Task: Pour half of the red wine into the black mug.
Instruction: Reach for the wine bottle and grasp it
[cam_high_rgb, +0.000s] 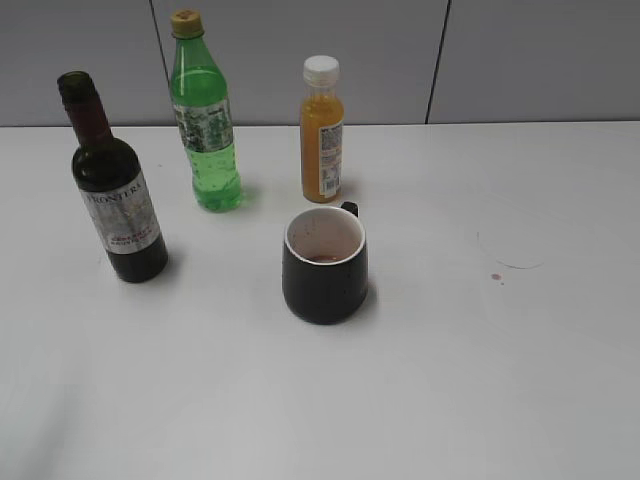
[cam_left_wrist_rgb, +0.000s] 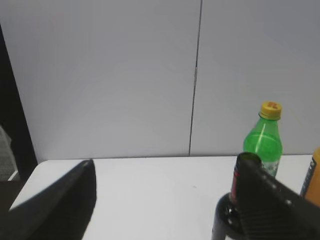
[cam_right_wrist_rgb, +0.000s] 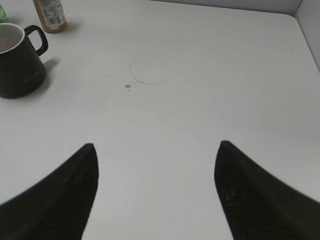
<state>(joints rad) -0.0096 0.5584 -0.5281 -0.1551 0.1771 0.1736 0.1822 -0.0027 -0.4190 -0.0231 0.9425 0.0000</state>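
Note:
The red wine is in a small dark-green bottle (cam_high_rgb: 115, 195) with maroon neck foil and a silver "Frontera" label, standing upright and uncapped at the left of the table. In the left wrist view its neck (cam_left_wrist_rgb: 239, 184) shows just left of my right finger. The black mug (cam_high_rgb: 325, 265) stands at the table's middle, with a stained white inside and a little red liquid. It also shows in the right wrist view (cam_right_wrist_rgb: 19, 62) at the far left. My left gripper (cam_left_wrist_rgb: 167, 172) is open and empty. My right gripper (cam_right_wrist_rgb: 156, 150) is open and empty over bare table. Neither gripper shows in the exterior view.
A bright green plastic bottle (cam_high_rgb: 205, 120) with a yellow cap and a small orange juice bottle (cam_high_rgb: 322, 130) stand behind the mug. A faint ring mark and small red drops (cam_high_rgb: 497, 276) lie on the white table to the mug's right. A grey wall bounds the back.

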